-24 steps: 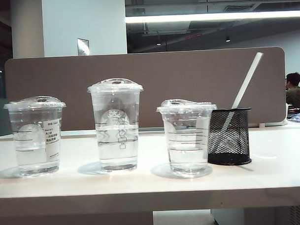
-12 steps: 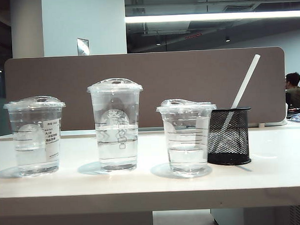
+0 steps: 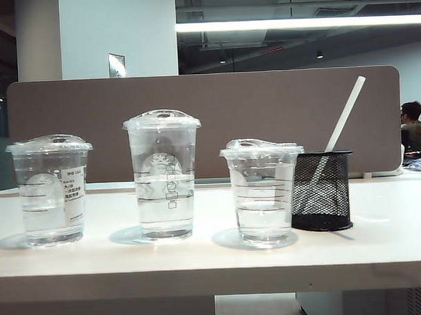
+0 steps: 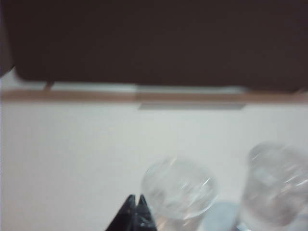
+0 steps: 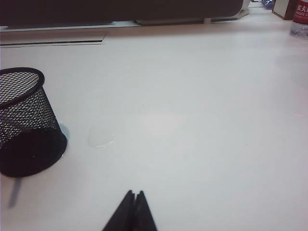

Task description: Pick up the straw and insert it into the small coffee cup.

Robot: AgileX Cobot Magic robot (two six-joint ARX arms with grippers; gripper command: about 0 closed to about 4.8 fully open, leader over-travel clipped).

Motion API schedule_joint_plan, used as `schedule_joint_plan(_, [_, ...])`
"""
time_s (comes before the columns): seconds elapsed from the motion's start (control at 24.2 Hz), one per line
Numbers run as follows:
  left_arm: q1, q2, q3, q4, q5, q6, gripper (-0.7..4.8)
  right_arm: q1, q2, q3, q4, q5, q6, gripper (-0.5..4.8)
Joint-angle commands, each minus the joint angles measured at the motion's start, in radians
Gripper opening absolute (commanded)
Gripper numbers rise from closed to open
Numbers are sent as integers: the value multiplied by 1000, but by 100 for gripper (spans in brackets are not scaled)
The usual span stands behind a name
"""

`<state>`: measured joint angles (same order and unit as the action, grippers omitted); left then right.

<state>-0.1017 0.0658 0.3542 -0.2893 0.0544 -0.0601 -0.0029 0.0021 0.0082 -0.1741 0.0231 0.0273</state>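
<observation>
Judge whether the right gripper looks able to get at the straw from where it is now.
Probably yes: the right gripper, shut, hangs over bare table beside the mesh holder, and the straw sticks out above it unobstructed.

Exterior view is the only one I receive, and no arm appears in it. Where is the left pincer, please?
Observer: The left pincer is shut, above the table beside a clear cup and a second cup. That picture is blurred, so I cannot tell which cups they are.
Operator: And the right pincer?
Observer: The right pincer is shut too, over bare table, apart from the black mesh holder.
Operator: Does either one hold the straw?
Observer: No. In both wrist views the tips meet with nothing between them.
</observation>
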Motion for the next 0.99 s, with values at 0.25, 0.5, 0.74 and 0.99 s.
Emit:
schedule_joint_plan(0.25, [-95,71,373,-282,100,-15,-4,1,0,-6,13,1,2,-5])
schedule_joint_plan(0.5, [-100,55,554,-614,108,-22,-4,1,0,-6,13,2,2,-5])
schedule_joint_plan(0.74, [-100,44,623,-900,108,-27,-4,1,0,-6,13,1,2,-5])
schedule_joint_plan(0.99, [-100,44,623,-1065,107,-26,-4,1,0,-6,13,1,2,-5])
